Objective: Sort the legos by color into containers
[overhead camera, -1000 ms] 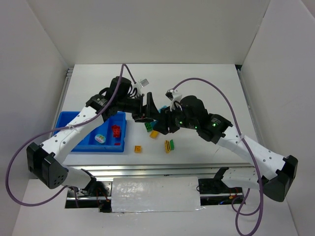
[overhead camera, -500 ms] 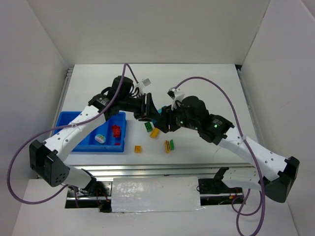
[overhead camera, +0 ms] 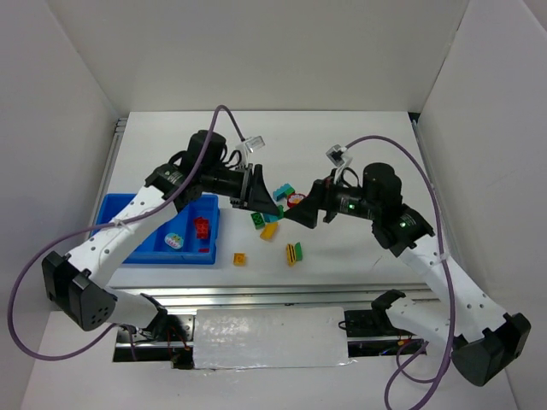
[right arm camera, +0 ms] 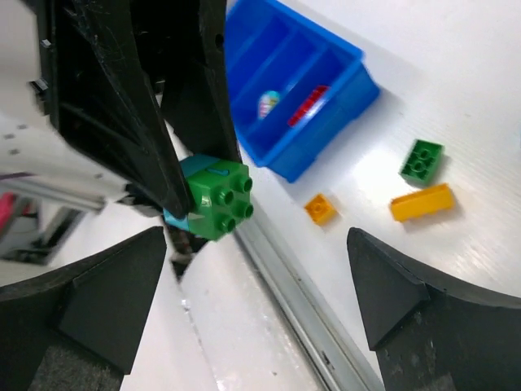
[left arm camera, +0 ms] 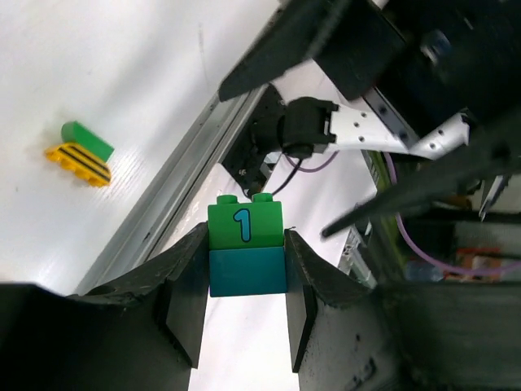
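Left tool (left arm camera: 244, 281) clamps a glossy, studded green-on-teal plastic brick (left arm camera: 245, 236); right tool (right arm camera: 252, 293), spread wide and empty, has drawn back.

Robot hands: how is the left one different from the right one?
The left gripper is shut, while the right gripper is wide open. The left gripper holds a green-and-teal brick marked 1; the right gripper holds nothing. Both have black fingers and face each other above the white table.
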`<state>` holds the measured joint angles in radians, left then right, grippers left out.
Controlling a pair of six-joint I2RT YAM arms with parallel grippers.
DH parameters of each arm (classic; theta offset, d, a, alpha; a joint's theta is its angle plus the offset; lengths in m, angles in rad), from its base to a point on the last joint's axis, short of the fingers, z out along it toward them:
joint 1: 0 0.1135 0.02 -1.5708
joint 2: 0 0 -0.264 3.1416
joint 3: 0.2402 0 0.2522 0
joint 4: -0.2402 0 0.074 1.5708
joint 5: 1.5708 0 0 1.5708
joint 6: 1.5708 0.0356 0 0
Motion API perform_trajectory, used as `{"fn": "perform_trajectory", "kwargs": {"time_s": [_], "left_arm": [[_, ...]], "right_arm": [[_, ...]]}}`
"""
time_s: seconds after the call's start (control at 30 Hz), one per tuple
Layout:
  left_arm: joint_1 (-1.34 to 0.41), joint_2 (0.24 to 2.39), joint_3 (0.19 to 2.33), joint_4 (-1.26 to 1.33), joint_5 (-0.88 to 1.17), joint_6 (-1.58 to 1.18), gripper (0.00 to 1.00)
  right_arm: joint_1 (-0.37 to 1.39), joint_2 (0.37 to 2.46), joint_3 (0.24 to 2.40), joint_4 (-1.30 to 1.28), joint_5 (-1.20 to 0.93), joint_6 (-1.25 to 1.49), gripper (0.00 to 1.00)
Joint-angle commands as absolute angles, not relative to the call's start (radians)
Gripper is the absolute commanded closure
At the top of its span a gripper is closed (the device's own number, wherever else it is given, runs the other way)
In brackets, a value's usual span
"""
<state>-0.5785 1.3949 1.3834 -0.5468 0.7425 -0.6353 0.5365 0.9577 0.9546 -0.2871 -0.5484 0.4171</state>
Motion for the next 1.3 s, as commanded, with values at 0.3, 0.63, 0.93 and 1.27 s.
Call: {"fn": "perform_trajectory", "kwargs": {"time_s": [0.3, 0.63, 0.93, 1.27], "left_arm": [[-0.58, 1.252, 1.326, -0.371, 0.992, -0.531, 1.0], [-0.581, 1.221, 1.296, -0.308, 1.003, -0.558, 1.0], [-0.58, 1.201, 1.293, -0.287, 1.005, -0.568, 1.0], [-0.581, 1.206, 1.293, -0.259, 1.003, -0.58, 1.0]], "right_arm": [[0.471, 0.939, 0.824, 0.352, -1.055, 0.813, 0.17], [0.532, 0.999, 0.888, 0.354, -1.062, 0.816, 0.5], [0.548, 1.005, 0.879, 0.282, -1.02, 0.755, 0.43], [0.565, 1.023, 0.882, 0.244, -1.029, 0.727, 0.39]]}}
